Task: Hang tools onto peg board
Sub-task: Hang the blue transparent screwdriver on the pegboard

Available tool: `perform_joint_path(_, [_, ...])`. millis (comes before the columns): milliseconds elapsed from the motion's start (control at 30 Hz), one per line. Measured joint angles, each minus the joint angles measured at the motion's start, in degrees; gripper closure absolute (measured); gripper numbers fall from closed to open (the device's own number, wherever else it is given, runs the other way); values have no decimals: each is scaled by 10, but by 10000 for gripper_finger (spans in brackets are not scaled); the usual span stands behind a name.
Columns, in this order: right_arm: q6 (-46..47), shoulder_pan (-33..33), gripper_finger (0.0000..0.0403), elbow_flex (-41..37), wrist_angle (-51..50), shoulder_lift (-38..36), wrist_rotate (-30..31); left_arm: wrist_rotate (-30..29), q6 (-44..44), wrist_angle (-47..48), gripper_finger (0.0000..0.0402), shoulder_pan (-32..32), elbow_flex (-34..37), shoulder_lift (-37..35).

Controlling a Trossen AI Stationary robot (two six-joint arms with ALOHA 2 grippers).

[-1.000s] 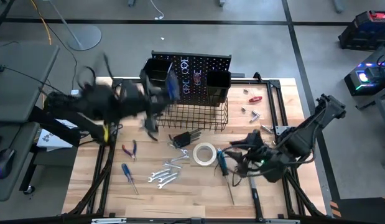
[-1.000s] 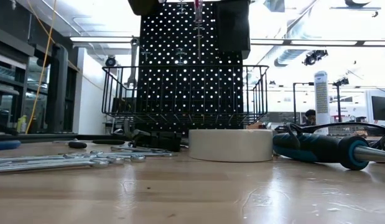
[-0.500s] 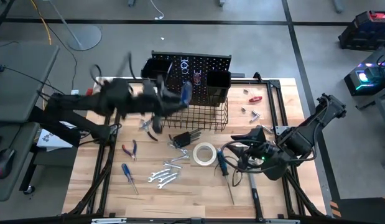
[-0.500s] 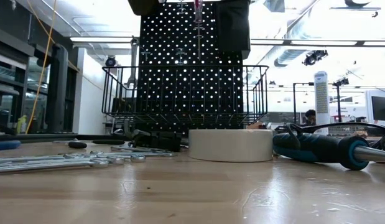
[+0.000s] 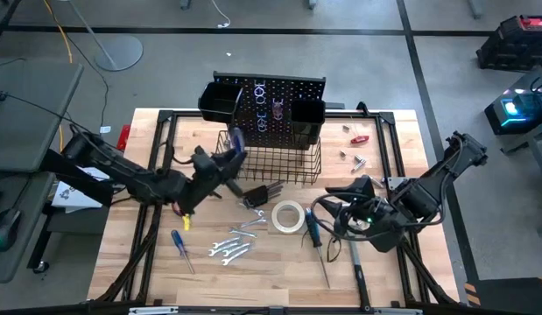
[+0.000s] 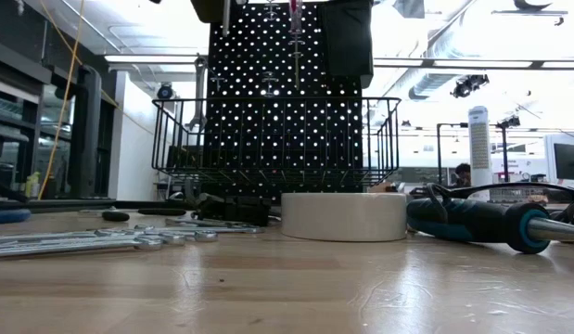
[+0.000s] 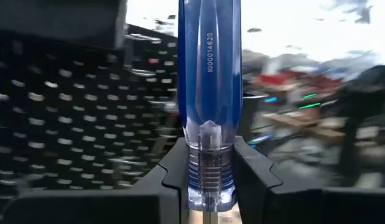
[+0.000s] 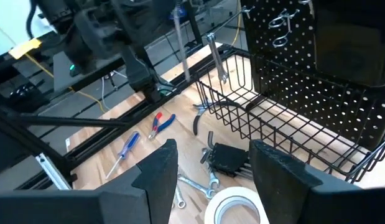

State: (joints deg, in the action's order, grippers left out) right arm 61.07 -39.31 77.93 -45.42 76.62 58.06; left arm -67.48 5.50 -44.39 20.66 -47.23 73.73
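Left arm swings back toward the basket

left gripper (image 7: 208, 180) clamps the blue screwdriver (image 7: 208, 81), now by the wire basket (image 5: 279, 162); still unhung. right gripper (image 8: 211, 165) waits open.

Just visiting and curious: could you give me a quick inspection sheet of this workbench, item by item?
Surface: pale wooden table.
Job's things: black peg board with wire basket; wrenches, tape roll, red pliers, blue screwdriver on the table.
Clutter: small parts near the right edge.
Claws: left claw shut on a blue screwdriver handle; right claw open, empty, over the table.
Cables: yellow cable in the background.
Surroundings: workshop floor, lit equipment.
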Motion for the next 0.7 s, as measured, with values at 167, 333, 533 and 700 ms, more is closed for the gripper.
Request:
perform_joint_path(167, [4,14,215,0,3,0,0,-85,37,10,329,-24,-51,54])
perform_joint_path(333, [4,24,215,0,9,0,-9,-141,-10,14,329,-29,-94,129])
perform_joint_path(533, [4,26,215,0,22,0,-11,-167,-4,12,329,-68,-160,190])
perform_joint_path(700, [4,26,215,0,26,0,-12,-154,7,12,329,-103,-200,214])
